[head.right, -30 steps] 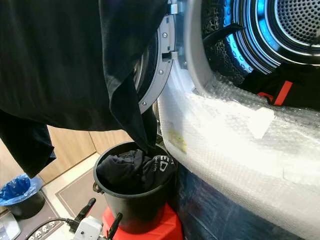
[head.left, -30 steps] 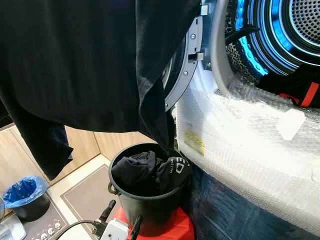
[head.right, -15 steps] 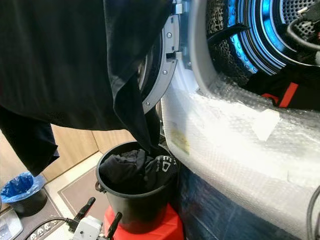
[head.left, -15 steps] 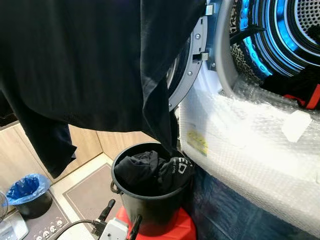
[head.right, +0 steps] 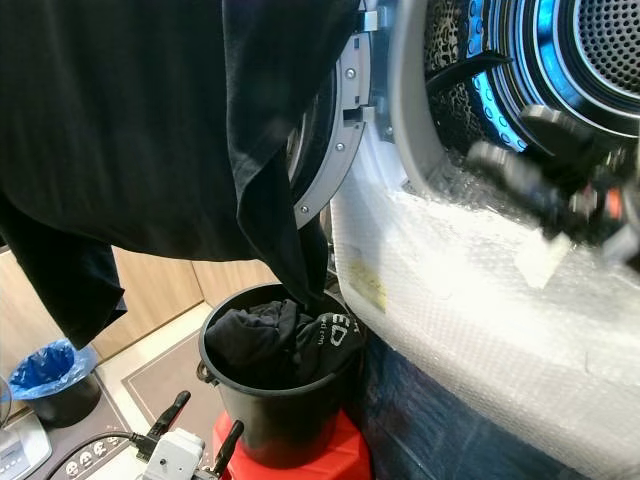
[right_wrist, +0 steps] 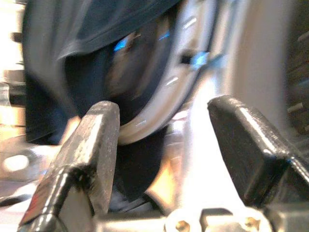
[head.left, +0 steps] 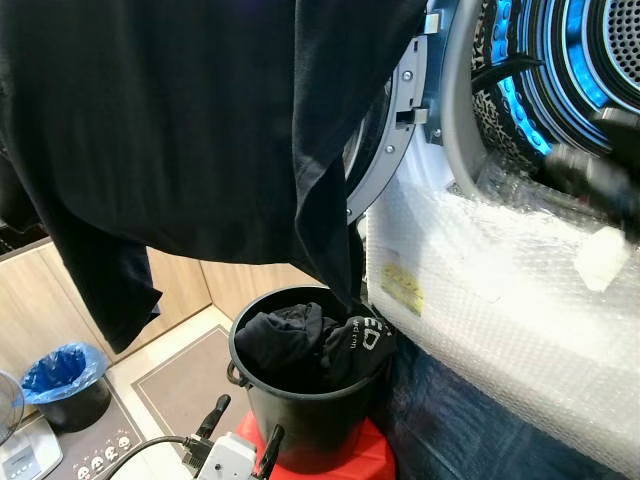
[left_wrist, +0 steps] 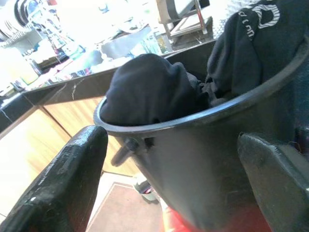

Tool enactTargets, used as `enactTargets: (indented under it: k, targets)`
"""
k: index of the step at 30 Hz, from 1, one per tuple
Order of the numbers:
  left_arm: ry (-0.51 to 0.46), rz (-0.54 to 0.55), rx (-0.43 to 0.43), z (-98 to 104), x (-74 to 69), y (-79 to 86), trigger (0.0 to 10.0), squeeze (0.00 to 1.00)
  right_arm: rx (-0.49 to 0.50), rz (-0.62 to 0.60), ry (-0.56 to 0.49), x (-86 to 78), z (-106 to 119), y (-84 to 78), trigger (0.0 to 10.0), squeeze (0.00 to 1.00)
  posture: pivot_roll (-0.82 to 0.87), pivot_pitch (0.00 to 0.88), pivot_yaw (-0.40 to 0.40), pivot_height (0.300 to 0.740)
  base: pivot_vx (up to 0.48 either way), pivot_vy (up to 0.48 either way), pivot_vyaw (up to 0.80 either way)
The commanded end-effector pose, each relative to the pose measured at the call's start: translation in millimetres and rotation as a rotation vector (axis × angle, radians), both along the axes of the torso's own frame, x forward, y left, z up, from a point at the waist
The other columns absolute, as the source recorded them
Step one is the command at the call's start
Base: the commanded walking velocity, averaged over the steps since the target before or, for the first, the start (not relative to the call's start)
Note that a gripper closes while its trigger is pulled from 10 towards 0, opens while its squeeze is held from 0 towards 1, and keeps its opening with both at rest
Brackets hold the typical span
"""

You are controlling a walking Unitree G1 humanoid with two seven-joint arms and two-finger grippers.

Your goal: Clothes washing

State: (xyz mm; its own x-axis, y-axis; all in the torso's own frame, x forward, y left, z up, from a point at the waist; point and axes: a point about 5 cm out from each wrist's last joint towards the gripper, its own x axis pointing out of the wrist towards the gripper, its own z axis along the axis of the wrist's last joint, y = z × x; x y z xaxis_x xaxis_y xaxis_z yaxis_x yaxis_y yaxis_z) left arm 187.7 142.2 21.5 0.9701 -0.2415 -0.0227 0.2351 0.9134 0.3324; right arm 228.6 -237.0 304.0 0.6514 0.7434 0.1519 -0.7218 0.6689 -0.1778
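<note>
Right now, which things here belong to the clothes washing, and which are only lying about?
For the job:
- black garment hanging over the open door
- black bucket with dark clothes
- washing machine drum
- right gripper, blurred, at the drum's mouth

Just lying about:
- blue-lined bin
- floor mat

My right gripper (head.right: 545, 195) is now swinging in across the washing machine's (head.left: 480, 270) lit drum opening (head.right: 570, 70) — blurred, fingers spread.

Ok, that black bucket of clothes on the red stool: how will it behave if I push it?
The black bucket probably tips easily: it's tall on a small red stool. The dark clothes heaped above its rim would likely flop and spill.
</note>
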Motion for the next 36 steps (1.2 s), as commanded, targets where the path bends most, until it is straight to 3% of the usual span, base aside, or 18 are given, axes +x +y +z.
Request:
enactTargets:
  k: [1,10,13,19,22,25,30,36]
  targets:
    - [0.009,-0.003,0.033,-1.8,1.7,4.5,10.0,0.00,-0.029,0.105,-0.017,-14.9,-0.6,10.8,10.0,0.00,-0.14,0.000,0.058,0.740,0.000,0.000,0.00]
    - [0.012,-0.011,0.047,-2.8,4.5,6.6,10.0,0.00,-0.043,0.237,0.186,-38.5,-43.8,25.0,10.0,0.00,-0.13,0.000,0.062,0.740,0.000,0.000,0.00]
    - [0.014,-0.016,0.048,-3.3,5.2,6.3,10.0,0.00,-0.022,0.271,0.248,-42.2,-57.4,32.1,10.0,0.00,-0.13,0.000,0.062,0.740,0.000,0.000,0.00]
    - [0.024,-0.017,0.045,-4.9,6.3,6.8,10.0,0.00,-0.071,0.278,0.379,-39.4,-90.2,49.3,10.0,0.00,-0.12,0.000,0.057,0.740,0.000,0.000,0.00]
    - [0.038,-0.006,0.038,-6.7,5.7,7.7,10.0,0.00,-0.174,0.216,0.489,-34.3,-123.3,57.3,10.0,0.00,-0.11,0.000,0.050,0.740,0.000,0.000,0.00]
    - [0.044,0.004,0.035,-7.4,4.6,8.8,10.0,0.00,-0.212,0.153,0.552,-30.6,-145.7,59.0,10.0,0.00,-0.09,0.000,0.047,0.740,0.000,0.000,0.00]
    - [0.049,0.007,0.031,-8.1,4.0,9.7,10.0,0.00,-0.231,0.093,0.563,-22.6,-160.0,67.9,10.0,0.00,-0.09,0.000,0.048,0.740,0.000,0.000,0.00]
    - [0.058,0.007,0.029,-9.9,2.9,9.8,10.0,0.00,-0.247,-0.153,0.586,7.1,-185.6,81.2,10.0,0.00,-0.09,0.000,0.053,0.740,0.000,0.000,0.00]
